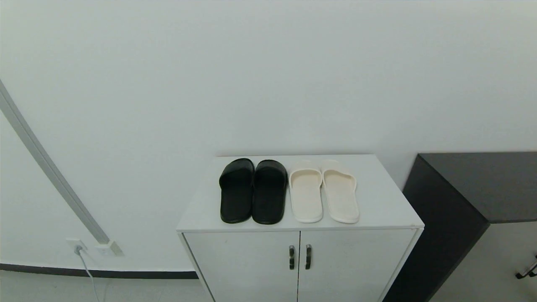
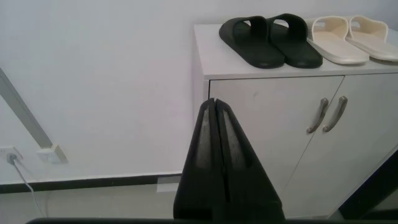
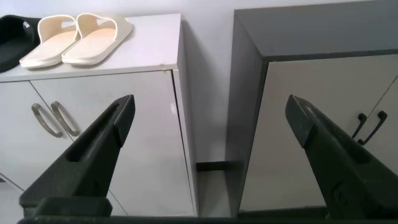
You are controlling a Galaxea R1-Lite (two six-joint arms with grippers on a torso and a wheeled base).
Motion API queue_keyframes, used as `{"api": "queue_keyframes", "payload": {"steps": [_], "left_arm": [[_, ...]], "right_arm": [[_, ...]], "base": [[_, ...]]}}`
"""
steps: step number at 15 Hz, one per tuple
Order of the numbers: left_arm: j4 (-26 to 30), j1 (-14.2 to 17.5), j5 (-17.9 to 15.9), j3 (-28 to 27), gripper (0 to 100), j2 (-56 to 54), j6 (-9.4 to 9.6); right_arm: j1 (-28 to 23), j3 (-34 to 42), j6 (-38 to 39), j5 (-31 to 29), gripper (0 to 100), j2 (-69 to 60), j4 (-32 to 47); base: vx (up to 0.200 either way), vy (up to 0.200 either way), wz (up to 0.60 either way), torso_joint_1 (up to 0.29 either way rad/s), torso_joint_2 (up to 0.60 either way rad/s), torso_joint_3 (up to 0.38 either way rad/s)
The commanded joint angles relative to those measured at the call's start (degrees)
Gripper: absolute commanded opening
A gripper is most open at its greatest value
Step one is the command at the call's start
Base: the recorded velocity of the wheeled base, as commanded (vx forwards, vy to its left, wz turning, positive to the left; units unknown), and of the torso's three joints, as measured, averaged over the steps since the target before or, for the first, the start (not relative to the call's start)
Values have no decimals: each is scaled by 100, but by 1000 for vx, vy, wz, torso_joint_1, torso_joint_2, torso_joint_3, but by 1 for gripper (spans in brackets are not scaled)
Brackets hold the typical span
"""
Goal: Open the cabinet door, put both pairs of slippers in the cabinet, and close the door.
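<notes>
The left gripper (image 2: 215, 106), fingers pressed together and empty, faces the left corner of the white two-door cabinet (image 1: 390, 201). On top lie black rubber slide slippers (image 1: 253, 191), with cream foam slippers (image 1: 324, 195) just to their right. The right gripper (image 3: 210, 106) is spread wide and holds nothing. Both doors are closed, so the first step is pending: a gripper must catch a curved metal handle (image 1: 308, 256) and pull.

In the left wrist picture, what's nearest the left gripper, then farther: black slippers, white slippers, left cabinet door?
From the left gripper:
1. left cabinet door, on the front.
2. black slippers, on top, robot's left.
3. white slippers, on top, robot's right.
</notes>
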Motion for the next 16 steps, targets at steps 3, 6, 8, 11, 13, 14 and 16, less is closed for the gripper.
{"api": "queue_keyframes", "payload": {"steps": [3,6,8,11,13,14,16], "left_arm": [[6,5,-4,0,0,-1,0],[-2,-4,-13,0,0,8,0],[-2,-4,-4,0,0,-1,-9],[6,5,-4,0,0,-1,-9],[6,-4,-22,0,0,8,9],[6,-4,-22,0,0,-1,9],[6,5,-22,0,0,-1,0]], "right_arm": [[0,0,-71,134,100,7,2],[0,0,-89,213,100,7,11],[0,0,-89,204,100,7,2],[0,-18,-45,204,100,7,-68],[114,-1151,333,433,100,684,90],[114,-1187,140,495,100,1071,398],[193,-923,-1,767,100,1449,442]], "base": [[0,0,0,0,0,0],[0,0,0,0,0,0],[0,0,0,0,0,0],[0,0,0,0,0,0],[0,0,0,0,0,0],[0,0,0,0,0,0],[0,0,0,0,0,0]]}}
